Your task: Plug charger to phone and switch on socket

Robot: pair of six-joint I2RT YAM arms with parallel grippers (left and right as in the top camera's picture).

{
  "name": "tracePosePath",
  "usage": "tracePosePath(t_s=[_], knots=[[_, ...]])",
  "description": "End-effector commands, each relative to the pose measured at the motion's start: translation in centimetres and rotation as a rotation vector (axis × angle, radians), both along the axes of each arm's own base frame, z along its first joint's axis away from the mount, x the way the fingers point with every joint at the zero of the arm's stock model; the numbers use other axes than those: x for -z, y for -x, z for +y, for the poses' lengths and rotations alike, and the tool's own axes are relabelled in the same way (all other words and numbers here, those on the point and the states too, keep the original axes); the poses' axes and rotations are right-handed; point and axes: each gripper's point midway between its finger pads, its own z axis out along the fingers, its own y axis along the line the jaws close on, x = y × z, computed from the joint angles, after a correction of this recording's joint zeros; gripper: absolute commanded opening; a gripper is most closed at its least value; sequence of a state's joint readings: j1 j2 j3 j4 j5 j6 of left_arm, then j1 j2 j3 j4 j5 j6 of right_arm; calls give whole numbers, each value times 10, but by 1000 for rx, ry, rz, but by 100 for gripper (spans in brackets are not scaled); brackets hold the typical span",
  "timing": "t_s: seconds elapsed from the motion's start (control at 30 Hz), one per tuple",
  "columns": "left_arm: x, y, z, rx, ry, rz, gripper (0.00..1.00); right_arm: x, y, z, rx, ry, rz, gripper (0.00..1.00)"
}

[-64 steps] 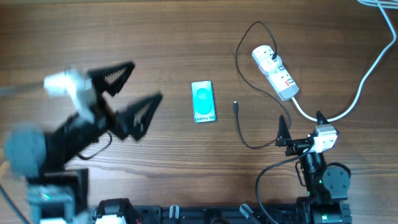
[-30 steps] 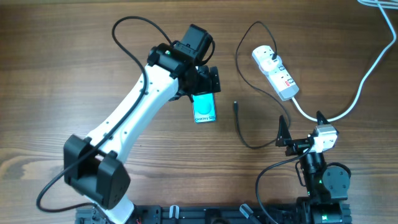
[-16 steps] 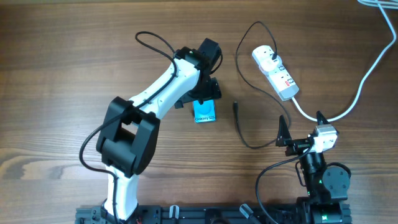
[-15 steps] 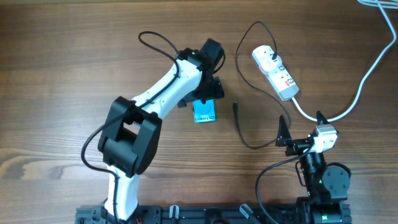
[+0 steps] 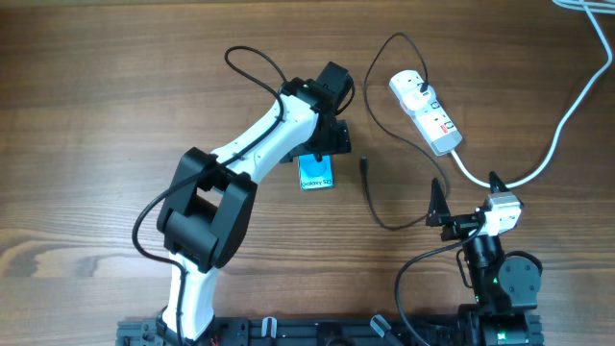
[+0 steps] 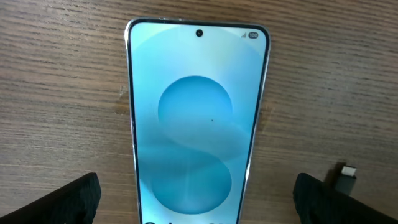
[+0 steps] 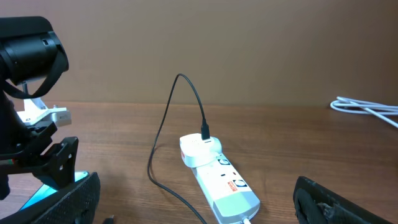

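The phone (image 5: 316,174) lies flat on the wooden table, its teal screen up. My left gripper (image 5: 325,140) hovers over its far half, open and empty. In the left wrist view the phone (image 6: 198,118) fills the middle, with my open gripper (image 6: 198,208) straddling it, one black fingertip (image 6: 74,199) on each side. The charger's black connector tip (image 5: 364,165) lies just right of the phone, also seen in the left wrist view (image 6: 342,173). Its cable (image 5: 382,219) loops to a white plug (image 5: 407,85) in the socket (image 5: 430,115). My right gripper (image 5: 465,204) is open and empty, near the front.
The socket's thick white cord (image 5: 562,125) runs off to the far right edge. In the right wrist view the socket (image 7: 225,185) lies ahead between my open fingers, with the left arm's wrist (image 7: 31,56) at the left.
My left arm has swung in from the left side and come over the phone, then edged slightly right. The right arm, cable and socket have not moved.
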State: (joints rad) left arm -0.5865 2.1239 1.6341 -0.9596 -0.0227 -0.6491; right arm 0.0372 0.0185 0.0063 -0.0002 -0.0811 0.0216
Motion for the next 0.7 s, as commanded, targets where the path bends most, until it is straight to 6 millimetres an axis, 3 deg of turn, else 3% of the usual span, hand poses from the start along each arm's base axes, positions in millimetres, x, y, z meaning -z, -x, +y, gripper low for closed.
tracePosePath(t_s=[0.0, 0.43, 0.67], knots=[[7, -4, 2, 14, -25, -8, 100, -1, 0, -3, 15, -7, -5, 100], [25, -2, 0, 17, -25, 24, 100, -1, 0, -3, 15, -7, -5, 100], [24, -20, 7, -6, -61, -55, 100, -1, 0, -3, 15, -7, -5, 100]])
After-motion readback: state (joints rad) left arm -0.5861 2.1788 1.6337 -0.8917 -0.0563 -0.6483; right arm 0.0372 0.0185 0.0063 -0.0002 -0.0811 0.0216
